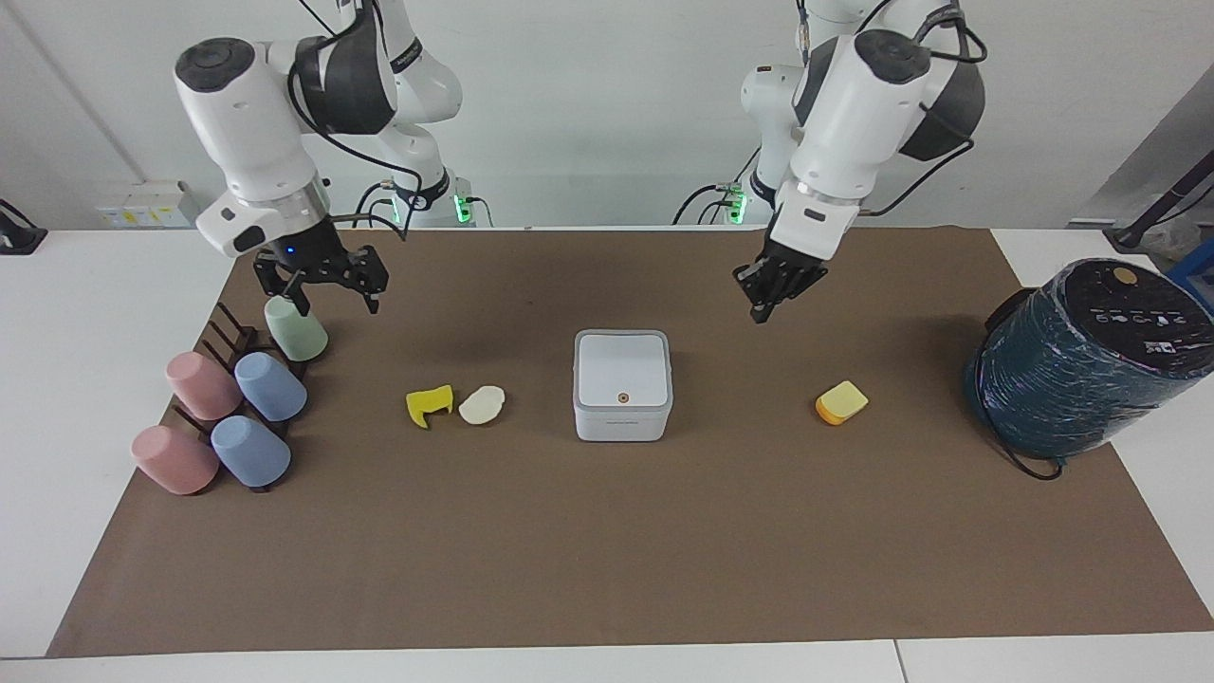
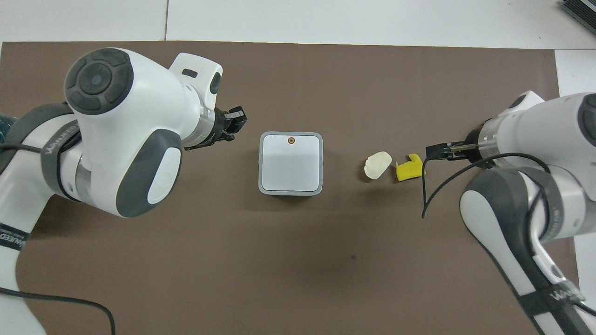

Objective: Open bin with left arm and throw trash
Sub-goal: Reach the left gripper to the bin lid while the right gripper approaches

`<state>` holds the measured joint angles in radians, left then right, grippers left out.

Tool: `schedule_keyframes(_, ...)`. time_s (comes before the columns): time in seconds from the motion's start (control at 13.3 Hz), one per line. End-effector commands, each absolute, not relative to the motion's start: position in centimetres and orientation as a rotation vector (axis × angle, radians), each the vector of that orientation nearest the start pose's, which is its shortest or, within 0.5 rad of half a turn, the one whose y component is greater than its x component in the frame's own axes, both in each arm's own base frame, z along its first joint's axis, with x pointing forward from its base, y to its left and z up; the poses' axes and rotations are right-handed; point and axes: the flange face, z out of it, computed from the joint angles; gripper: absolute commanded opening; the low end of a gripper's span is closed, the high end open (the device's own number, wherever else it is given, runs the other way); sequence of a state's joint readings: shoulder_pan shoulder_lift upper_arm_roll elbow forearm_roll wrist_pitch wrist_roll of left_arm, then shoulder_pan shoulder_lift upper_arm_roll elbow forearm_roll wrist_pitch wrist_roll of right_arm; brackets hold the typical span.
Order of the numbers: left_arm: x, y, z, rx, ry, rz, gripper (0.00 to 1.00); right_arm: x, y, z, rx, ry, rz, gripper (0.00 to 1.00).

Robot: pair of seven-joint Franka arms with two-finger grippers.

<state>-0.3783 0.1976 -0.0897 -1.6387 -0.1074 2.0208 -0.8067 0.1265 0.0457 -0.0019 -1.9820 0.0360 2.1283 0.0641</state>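
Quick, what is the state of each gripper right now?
Left gripper: jaws shut, holding nothing, in the air near the bin.
Right gripper: jaws open, holding nothing, in the air near the yellow notched scrap.

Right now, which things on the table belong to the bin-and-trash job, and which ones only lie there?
For the job:
bin, lid shut
yellow notched scrap
cream oval piece
yellow-and-orange block
left gripper, up in the air
right gripper, in the air near the yellow notched scrap

Only lying there:
five pastel cups on a dark rack
dark-teal wrapped cylinder
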Motion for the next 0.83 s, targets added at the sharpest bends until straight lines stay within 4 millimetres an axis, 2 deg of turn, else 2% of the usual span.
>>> schedule_keyframes(0.0,57.3,-30.4,51.1,-3.324,-0.738,-0.175,0.00,59.4,9.1,40.4,-3.019,-0.006,-0.165,1.00)
schedule_keyframes(0.15,56.4,-32.3,49.4,-3.365,-0.742,-0.190,0.00,60.0,11.0,37.8,-3.012,-0.031,-0.182,1.00)
schedule_keyframes(0.23,56.0,-32.7,48.2,-3.369,-0.739,-0.200,0.00,60.1,11.0,37.0,-3.015,-0.032,-0.173,1.00)
schedule_keyframes(0.3,55.7,-33.1,47.1,-3.373,-0.738,-0.212,0.00,60.0,10.8,36.7,-3.018,-0.031,-0.149,1.00)
schedule_keyframes(0.45,54.9,-35.7,44.5,-3.373,-0.755,-0.187,0.00,58.7,8.4,35.1,-3.031,-0.020,-0.109,1.00)
schedule_keyframes(0.68,54.3,-37.3,43.2,-3.387,-0.745,-0.202,0.00,58.5,8.3,34.8,-3.033,-0.037,-0.101,1.00)
schedule_keyframes(0.75,54.4,-37.4,41.9,-3.378,-0.749,-0.186,0.00,58.2,8.1,34.4,-3.043,-0.082,-0.086,1.00)
